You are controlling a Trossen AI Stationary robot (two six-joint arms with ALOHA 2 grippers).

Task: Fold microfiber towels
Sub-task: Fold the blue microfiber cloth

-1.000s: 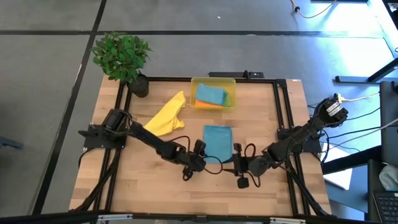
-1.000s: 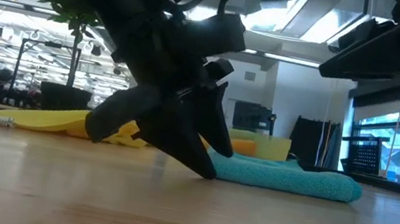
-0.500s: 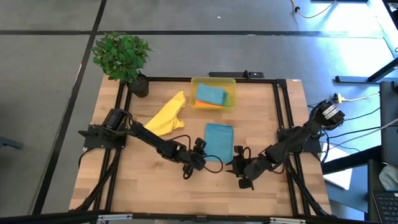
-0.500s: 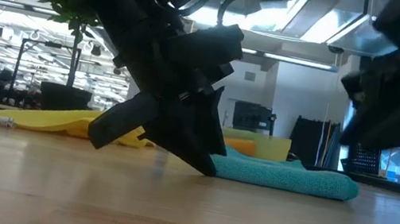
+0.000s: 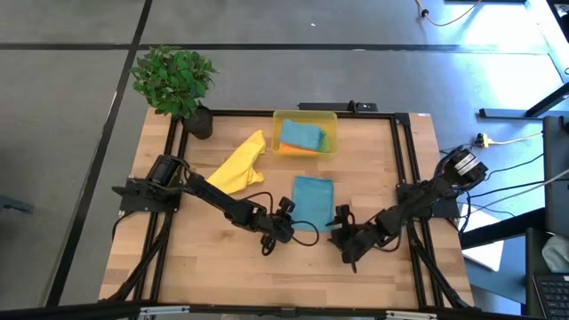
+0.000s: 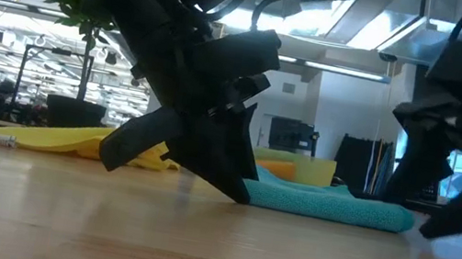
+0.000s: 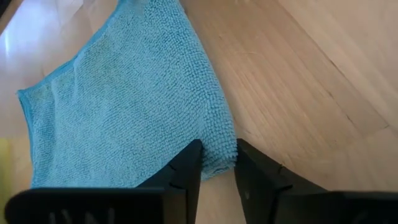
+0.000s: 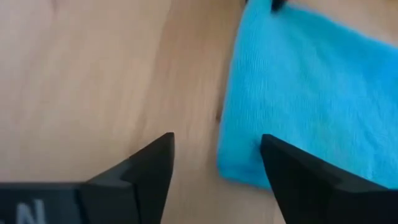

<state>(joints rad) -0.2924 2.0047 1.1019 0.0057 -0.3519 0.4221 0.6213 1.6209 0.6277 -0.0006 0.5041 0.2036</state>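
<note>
- Grippers sit nearest the table's front edge, one at each near corner of the teal towel (image 5: 311, 202). The left gripper (image 7: 216, 163) is pinched on the towel's near left corner; its wrist view shows the fingers close together with the fringe between them.
- The right gripper (image 8: 214, 158) is released, jaws spread wide, hovering just beside the near right corner with nothing in it.
- Step in hand, as I judge it: taking both near corners so the towel can be folded once more away from the front. Next the right gripper needs to reach the corner and clamp, then both lift together and carry the edge over.
- Farther back, a yellow towel (image 5: 236, 166) lies crumpled and unfolded on the left.
- Farthest is the bin (image 5: 305, 116) with a teal towel and others folded inside.
- The wrist views show each grip; the high view does not. The low view shows the teal towel (image 6: 331, 205) already lying thick and doubled, which the high view hides.
</note>
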